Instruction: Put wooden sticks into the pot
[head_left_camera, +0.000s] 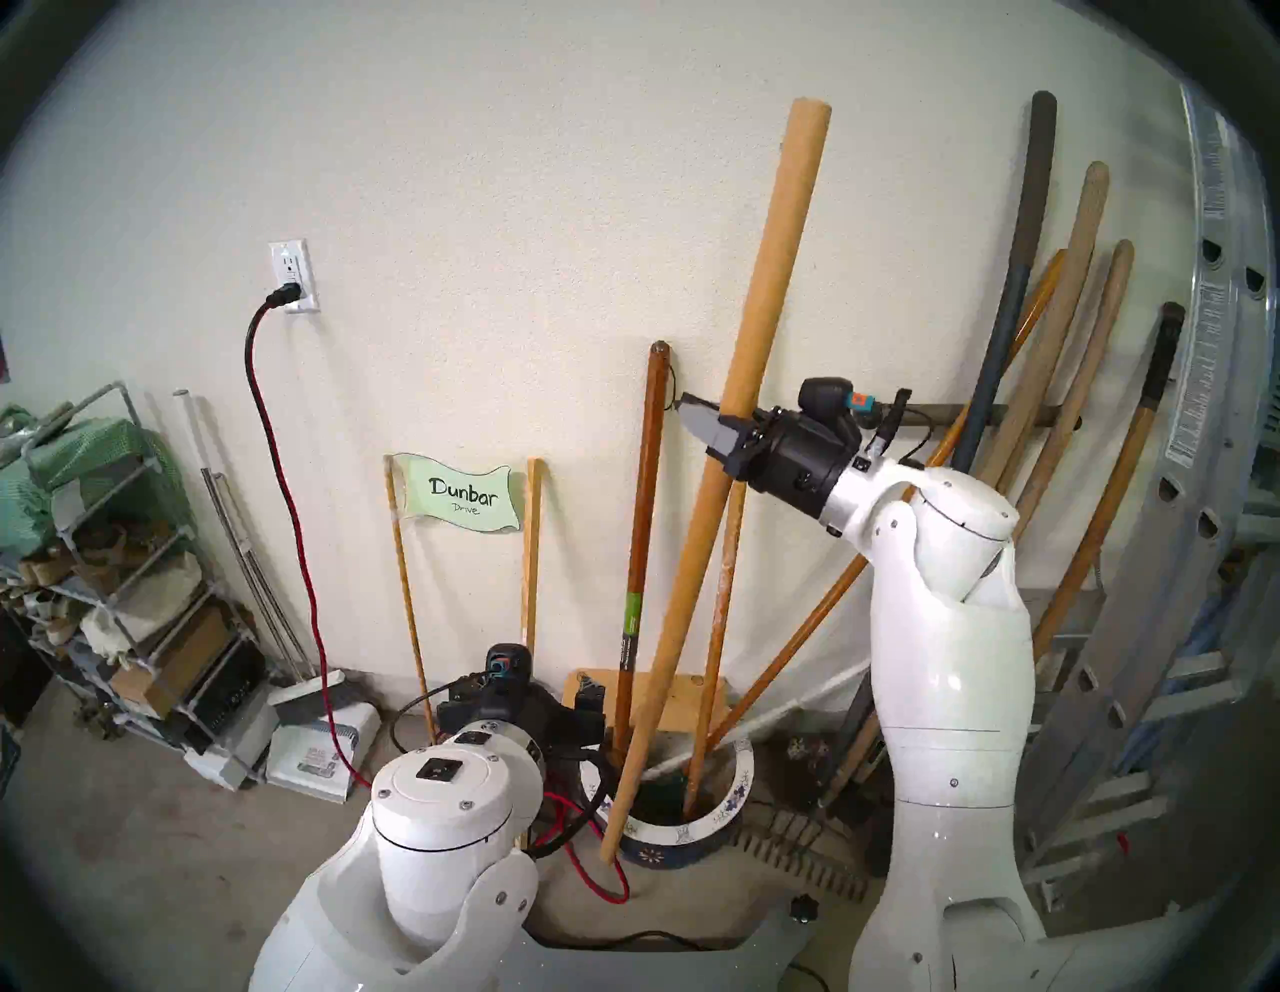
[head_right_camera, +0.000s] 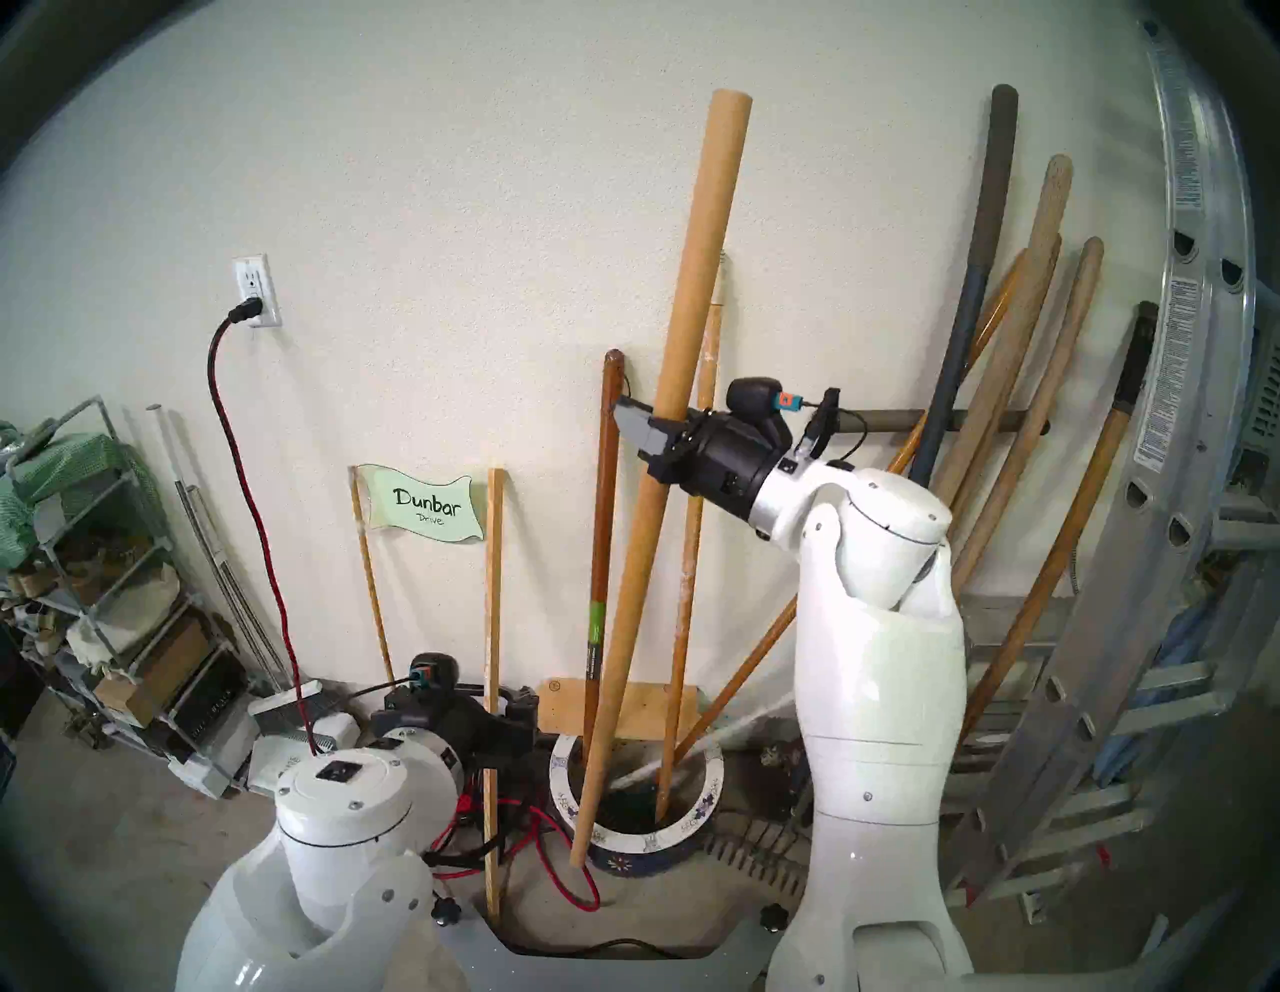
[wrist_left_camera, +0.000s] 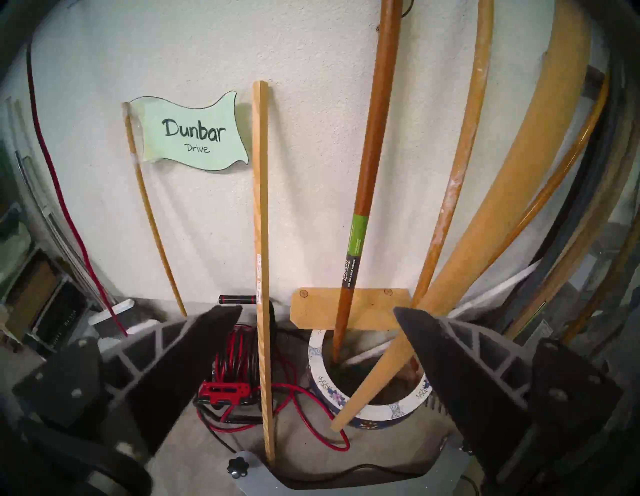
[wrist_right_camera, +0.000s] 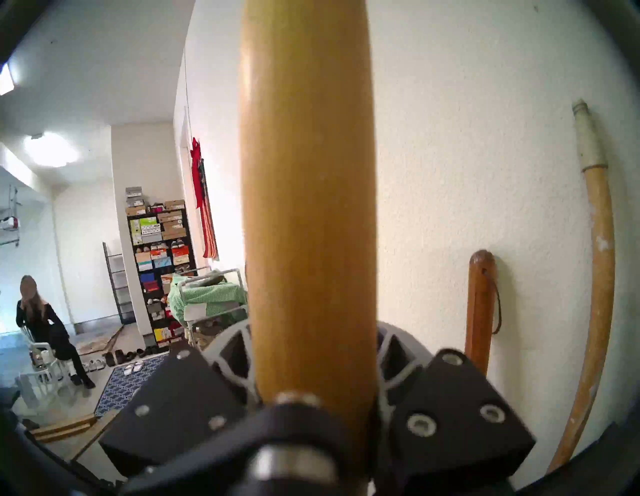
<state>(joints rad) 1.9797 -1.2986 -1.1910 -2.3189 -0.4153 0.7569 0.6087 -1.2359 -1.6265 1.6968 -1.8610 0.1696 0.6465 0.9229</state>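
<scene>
A: Any writing? I read "Dunbar Drive" on the pale green paper flag (wrist_left_camera: 194, 133), taped to a thin stick against the wall (head_left_camera: 554, 208).

B: Same here. The dark brown handle (wrist_left_camera: 369, 166) has a green and black label; the print is too small to read. The thin square stick (wrist_left_camera: 261, 242) carries a small sticker, also unreadable.

A: Count the round tan poles.

B: Two. The plain pole (head_left_camera: 727, 443) is clamped in the right claw (head_left_camera: 720, 436), its two fingers closed around the shaft about midway up. It leans, top toward the right; its flat lower end (wrist_left_camera: 337, 424) hangs in front of the pot's near rim, outside the opening, clear of the floor as far as I can tell.

A: And the other?

B: The paint-flecked pole (head_right_camera: 686, 568) stands inside the pot (head_right_camera: 699, 810), leaning on the wall, cream threaded tip (wrist_right_camera: 587, 138) up top.

A: One pot: blue with white flowers, broad white rim. The brown handle stands in it too.

B: Left claw (wrist_left_camera: 318, 332) is low beside the pot, fingers spread wide, holding nothing.

A: One wall outlet (head_left_camera: 294, 277), one plug in it, red and black cord (head_left_camera: 298, 526) running down to the floor.

B: Behind the right arm, a bundle of long tool handles (head_left_camera: 1067, 388) against a ladder (head_left_camera: 1177, 623); too overlapped to count.
</scene>
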